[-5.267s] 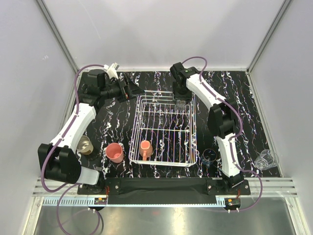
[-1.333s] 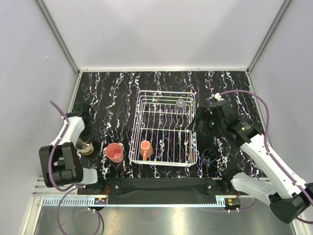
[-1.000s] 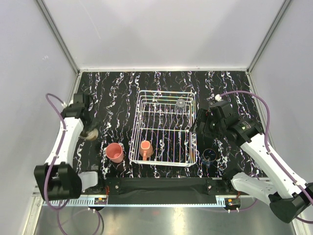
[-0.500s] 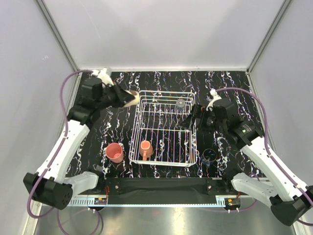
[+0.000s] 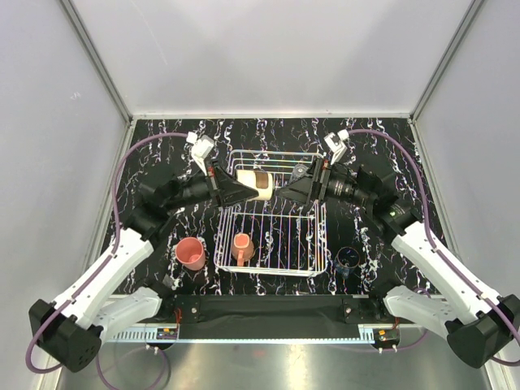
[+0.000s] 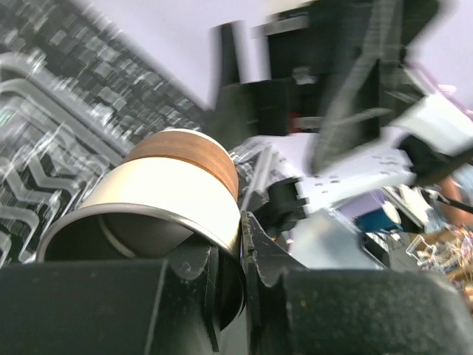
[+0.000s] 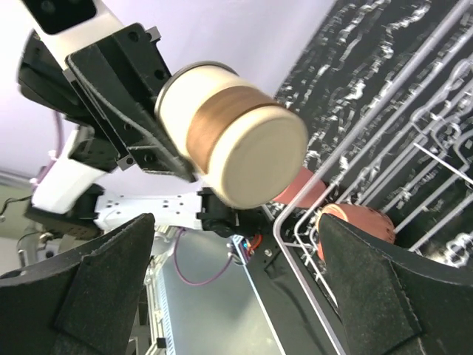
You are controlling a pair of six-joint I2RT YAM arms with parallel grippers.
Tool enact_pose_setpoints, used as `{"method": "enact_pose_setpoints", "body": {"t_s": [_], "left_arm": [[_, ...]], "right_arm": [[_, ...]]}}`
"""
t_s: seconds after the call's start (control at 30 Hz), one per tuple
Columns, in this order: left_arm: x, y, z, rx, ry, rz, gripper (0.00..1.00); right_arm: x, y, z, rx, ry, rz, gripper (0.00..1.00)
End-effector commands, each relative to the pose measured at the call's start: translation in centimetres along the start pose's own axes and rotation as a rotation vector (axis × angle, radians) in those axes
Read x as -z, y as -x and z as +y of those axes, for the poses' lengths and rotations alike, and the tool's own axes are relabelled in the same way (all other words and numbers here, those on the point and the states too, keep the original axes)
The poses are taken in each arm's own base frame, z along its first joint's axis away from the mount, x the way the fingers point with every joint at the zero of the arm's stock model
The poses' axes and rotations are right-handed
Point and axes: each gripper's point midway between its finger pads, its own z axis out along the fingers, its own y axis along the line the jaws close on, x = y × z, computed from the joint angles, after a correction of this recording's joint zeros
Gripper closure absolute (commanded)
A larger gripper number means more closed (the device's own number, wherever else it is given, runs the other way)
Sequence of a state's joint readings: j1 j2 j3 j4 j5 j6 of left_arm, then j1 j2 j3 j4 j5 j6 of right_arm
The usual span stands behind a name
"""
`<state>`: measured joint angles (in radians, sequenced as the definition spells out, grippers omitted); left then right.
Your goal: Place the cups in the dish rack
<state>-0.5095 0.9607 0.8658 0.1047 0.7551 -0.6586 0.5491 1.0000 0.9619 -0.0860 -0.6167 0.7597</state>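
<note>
1. The left gripper (image 5: 240, 186) is narrowed onto the rim of the cream cup (image 5: 255, 184); the cup's wall is pinched between the fingers (image 6: 260, 260).
2. The cream cup, brown-banded, is held on its side in the air above the far left part of the dish rack (image 5: 271, 271), base turned toward the rack's right side.
3. The right gripper (image 5: 290, 188) is spread wide, with nothing held.
4. It is pointed at the cup's base from above the rack's far right part; it sits just beside the base, and no contact is seen.
5. In the right wrist view, the base is framed between the two spread fingers (image 7: 111, 288).
6. A clear glass (image 5: 301, 171) is seen inside the rack at its far right corner.
7. An orange mug (image 5: 241, 246) is seen inside the rack, near its front left corner.
8. A pink tumbler (image 5: 191, 253) is placed on the table, just left of the rack's front left corner.
9. A dark blue cup (image 5: 348, 258) is placed on the table, just right of the rack's front right corner.
</note>
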Motion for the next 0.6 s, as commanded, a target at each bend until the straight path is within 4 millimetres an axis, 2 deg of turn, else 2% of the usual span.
{"method": "enact_pose_setpoints", "body": {"t_s": [0.0,0.07,0.13,0.17,0.2,0.27,0.33,0.47,0.57], "left_arm": [[1.0,1.7,-5.3,-0.154,-0.247,-0.067,1.0],[1.0,1.7,-5.5,-0.154,-0.269,-0.074,1.0],[1.2,1.7,-6.0,-0.167,-0.294,-0.076,1.0],[1.2,1.5,-6.0,-0.166,-0.302,-0.073,1.0],[1.4,1.4,-6.3,-0.171,-0.313,-0.073,1.0],[1.5,1.4,-6.5,-0.186,-0.327,-0.073,1.0],[1.7,1.4,-6.8,-0.204,-0.335,-0.071,1.0],[1.8,1.3,-6.8,-0.213,-0.333,-0.075,1.0],[1.6,1.1,-6.7,-0.199,-0.338,-0.064,1.0]], "right_arm": [[0.0,1.2,2.9,0.034,0.142,-0.044,0.0],[-0.3,0.8,2.8,-0.003,0.159,-0.027,0.0],[-0.6,1.2,3.5,-0.051,0.206,-0.04,0.0],[-0.7,1.1,3.1,-0.085,0.203,-0.047,0.0],[-0.8,1.9,3.3,-0.126,0.212,-0.09,0.0],[-0.9,1.8,3.3,-0.156,0.241,-0.108,0.0],[-1.1,2.1,3.9,-0.164,0.264,-0.104,0.0],[-1.8,1.2,3.4,-0.161,0.254,-0.081,0.0],[-1.8,0.9,4.4,-0.154,0.318,-0.082,0.0]]}}
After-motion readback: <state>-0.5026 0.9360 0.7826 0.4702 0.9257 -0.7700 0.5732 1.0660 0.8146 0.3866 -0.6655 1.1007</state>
